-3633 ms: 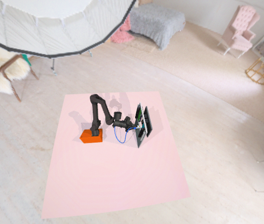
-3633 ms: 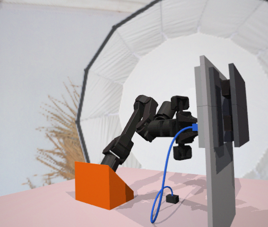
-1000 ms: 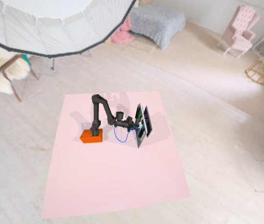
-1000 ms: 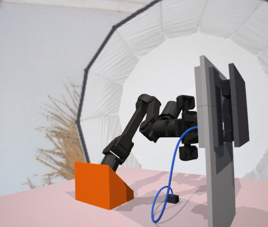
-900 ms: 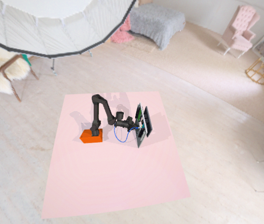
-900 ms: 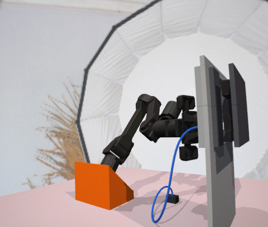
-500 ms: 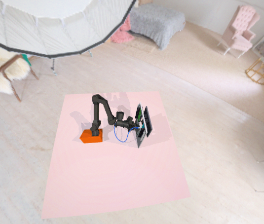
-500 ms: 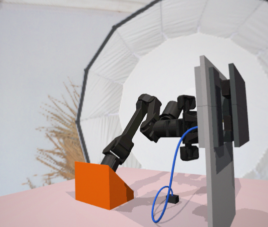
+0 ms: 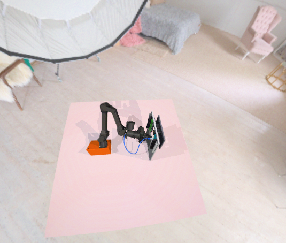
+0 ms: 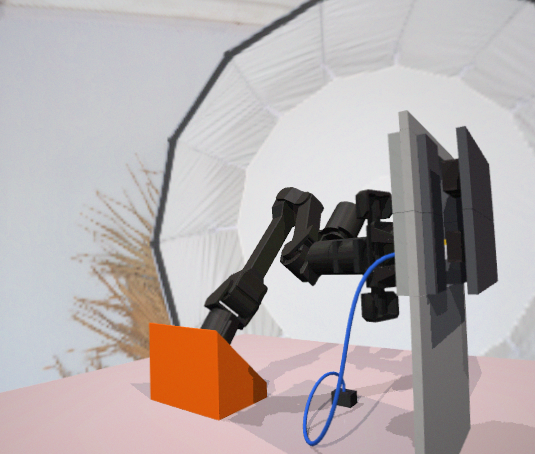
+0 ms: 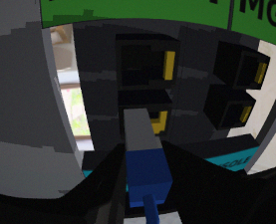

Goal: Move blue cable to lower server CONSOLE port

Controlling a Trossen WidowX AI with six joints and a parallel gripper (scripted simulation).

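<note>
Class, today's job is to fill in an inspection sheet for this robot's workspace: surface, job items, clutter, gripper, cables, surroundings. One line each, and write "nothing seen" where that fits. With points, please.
Surface: pink mat [image 9: 125, 192] [image 10: 90, 400], with shadows across it.
Job items: blue plug [image 11: 148, 173] between the fingers, its grey front end overlapping a port in the wrist view; whether it is seated, cannot tell. Upright panel assembly [image 9: 153, 152] [image 10: 417, 330] carrying ports.
Clutter: nothing seen.
Gripper: gripper [image 11: 141, 148] shut on the plug.
Cables: blue cable [image 9: 133, 153] [image 10: 350, 320] [image 11: 151, 210] loops down to a small black block [image 10: 345, 398].
Surroundings: pink armchair [image 9: 260, 32], grey-draped furniture [image 9: 171, 21], large white round screen [image 9: 61, 35] [image 10: 315, 150].
</note>
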